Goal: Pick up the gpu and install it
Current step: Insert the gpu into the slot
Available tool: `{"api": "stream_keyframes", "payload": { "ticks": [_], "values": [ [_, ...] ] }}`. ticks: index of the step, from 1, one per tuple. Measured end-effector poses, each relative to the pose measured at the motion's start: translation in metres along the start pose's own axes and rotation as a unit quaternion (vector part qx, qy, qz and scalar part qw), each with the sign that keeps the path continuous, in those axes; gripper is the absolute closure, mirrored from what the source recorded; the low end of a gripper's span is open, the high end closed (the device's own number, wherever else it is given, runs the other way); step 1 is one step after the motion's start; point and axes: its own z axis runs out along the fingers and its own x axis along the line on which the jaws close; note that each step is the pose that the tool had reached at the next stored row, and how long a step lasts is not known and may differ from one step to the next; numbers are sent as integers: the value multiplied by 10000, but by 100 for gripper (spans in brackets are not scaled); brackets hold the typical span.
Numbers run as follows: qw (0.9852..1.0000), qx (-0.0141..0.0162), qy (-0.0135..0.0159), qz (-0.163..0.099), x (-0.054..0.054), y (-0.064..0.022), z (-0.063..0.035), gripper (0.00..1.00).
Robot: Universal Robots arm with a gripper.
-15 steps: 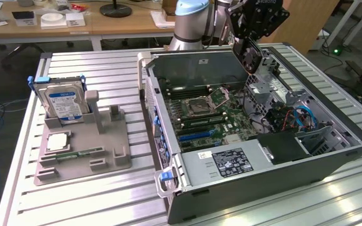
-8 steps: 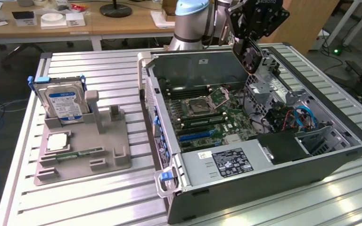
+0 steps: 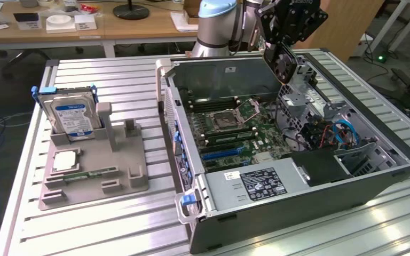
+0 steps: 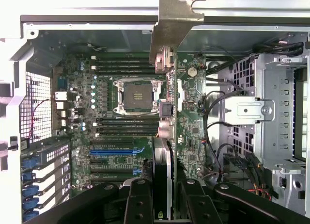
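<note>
hand grips gpu edge-on above open case.

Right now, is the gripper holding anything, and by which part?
Yes, the gpu. The gripper clamps its two flat faces, the card edge-on between the fingers, its bracket end free, above the open case.

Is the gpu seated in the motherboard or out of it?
Out. The gripper holds the gpu above the open computer case; the blue expansion slot is bare.
</note>
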Motion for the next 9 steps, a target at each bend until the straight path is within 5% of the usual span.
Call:
{"api": "stream_keyframes", "payload": {
  "ticks": [9],
  "values": [
    [9989,-5,25,-461,5,0,0,73]
  ]
}}
